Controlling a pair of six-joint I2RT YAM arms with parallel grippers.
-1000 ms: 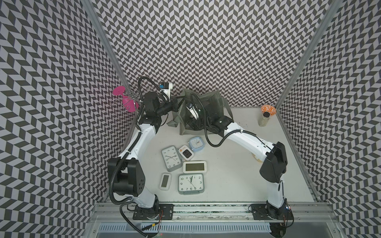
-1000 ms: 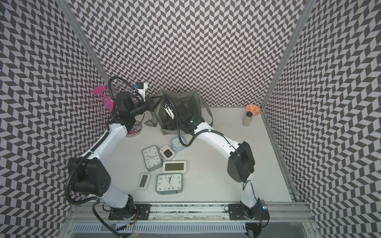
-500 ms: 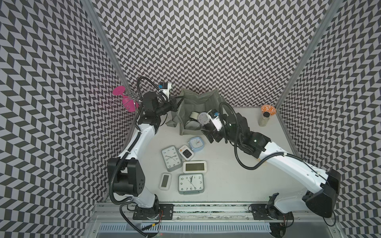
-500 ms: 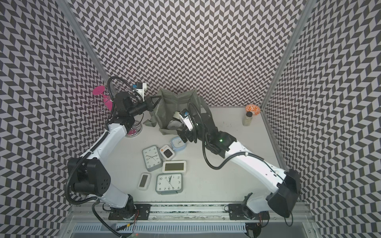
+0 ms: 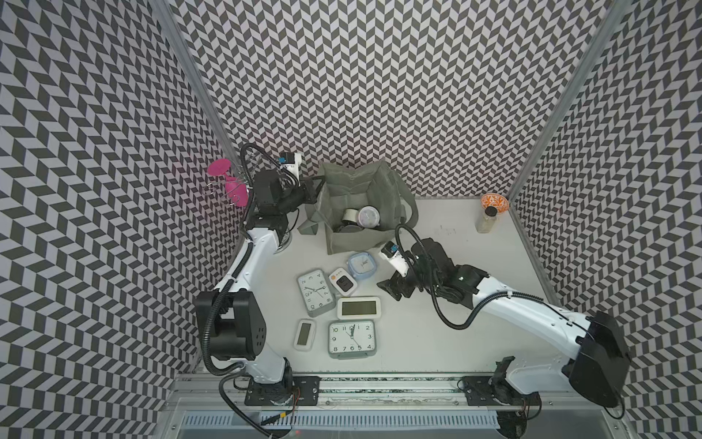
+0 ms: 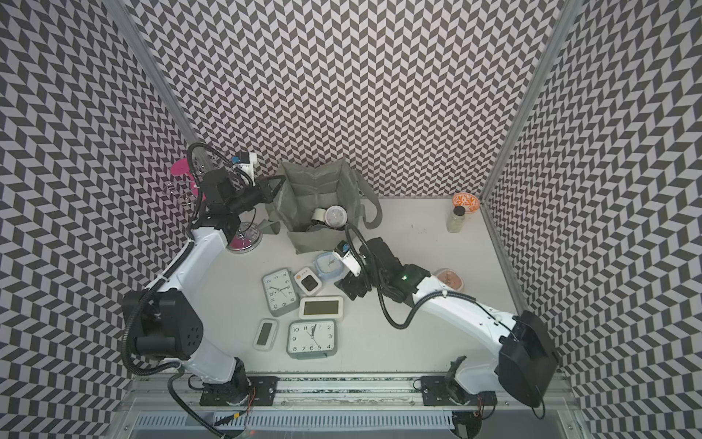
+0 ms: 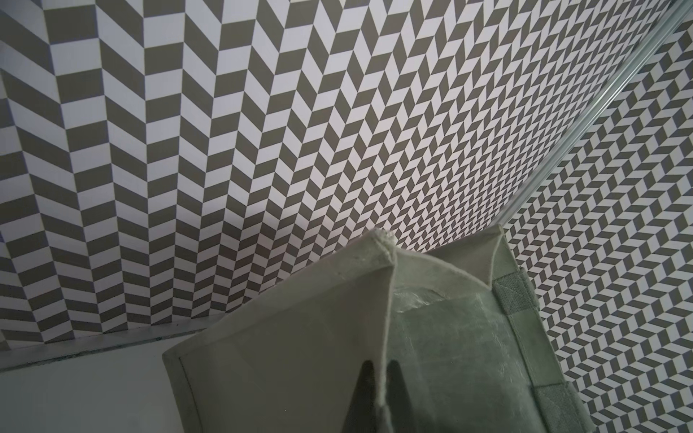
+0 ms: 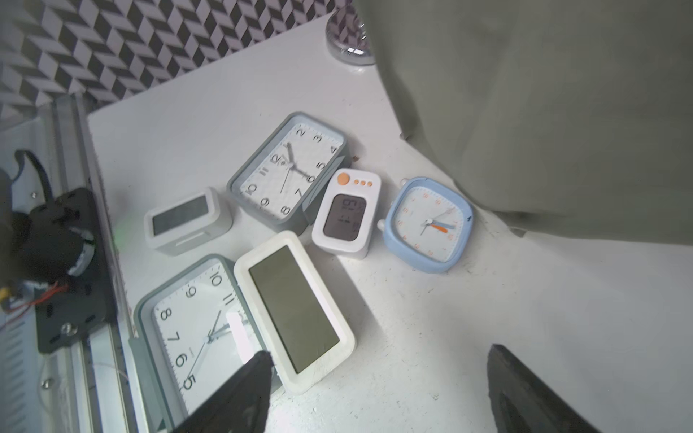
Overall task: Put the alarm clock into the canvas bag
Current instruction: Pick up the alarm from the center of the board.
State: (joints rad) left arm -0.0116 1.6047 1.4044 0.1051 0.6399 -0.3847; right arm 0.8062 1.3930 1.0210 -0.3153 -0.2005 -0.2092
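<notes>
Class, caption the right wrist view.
Open right gripper facing six clocks beside the bag.

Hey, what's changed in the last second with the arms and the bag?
The right end effector withdrew from the canvas bag toward the robot and now hangs open, empty, near the blue clock. A round clock lies in the bag. The left end effector stayed shut on the bag's rim; the six table clocks did not move.
</notes>
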